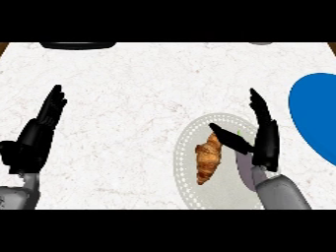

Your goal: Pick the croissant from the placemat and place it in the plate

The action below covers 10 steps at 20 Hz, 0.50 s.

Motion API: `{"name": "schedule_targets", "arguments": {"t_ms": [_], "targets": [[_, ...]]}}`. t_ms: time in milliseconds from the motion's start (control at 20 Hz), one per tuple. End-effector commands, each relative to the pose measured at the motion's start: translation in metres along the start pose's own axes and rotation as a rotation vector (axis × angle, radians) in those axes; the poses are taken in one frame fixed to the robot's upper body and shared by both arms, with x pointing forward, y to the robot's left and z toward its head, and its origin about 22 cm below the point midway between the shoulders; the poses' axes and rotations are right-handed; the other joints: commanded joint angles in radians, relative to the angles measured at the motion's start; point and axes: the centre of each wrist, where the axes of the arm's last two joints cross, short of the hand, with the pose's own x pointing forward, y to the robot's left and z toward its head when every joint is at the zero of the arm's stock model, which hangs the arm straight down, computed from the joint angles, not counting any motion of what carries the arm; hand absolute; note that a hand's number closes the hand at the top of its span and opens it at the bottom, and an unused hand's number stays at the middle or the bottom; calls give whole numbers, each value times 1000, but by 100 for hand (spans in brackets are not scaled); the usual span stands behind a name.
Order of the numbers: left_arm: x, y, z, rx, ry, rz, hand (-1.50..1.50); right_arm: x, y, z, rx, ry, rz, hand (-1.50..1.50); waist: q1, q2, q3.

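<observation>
A golden-brown croissant (209,158) lies on a round grey placemat (192,187) with a dotted rim, low and right of centre. A blue plate (323,118) sits at the right edge, partly cut off. My right hand (263,140) stands just right of the croissant, fingers straight and pointing up, thumb (228,139) stretched toward the pastry's top end; it is open and holds nothing. A purple object with a green tip (242,165) is mostly hidden behind this hand. My left hand (36,135) rests open at the left, fingers up.
White marbled counter (141,98) fills the view, with brown wood strips at both far corners. A dark object (77,45) lies at the top edge left of centre, and a small grey thing (260,43) at the top right.
</observation>
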Motion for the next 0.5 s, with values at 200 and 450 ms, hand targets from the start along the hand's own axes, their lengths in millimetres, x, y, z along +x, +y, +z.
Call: {"name": "schedule_targets", "arguments": {"t_ms": [200, 450], "targets": [[8, -11, -14, -48, 70, -7, 0, -30, 75, 48, -196, -12, 247, -150, 5, -24, 5], [-2, -11, -17, -12, 84, -27, 0, 5, 81, 19, -248, -76, 356, -150, -14, -31, 4]]}}
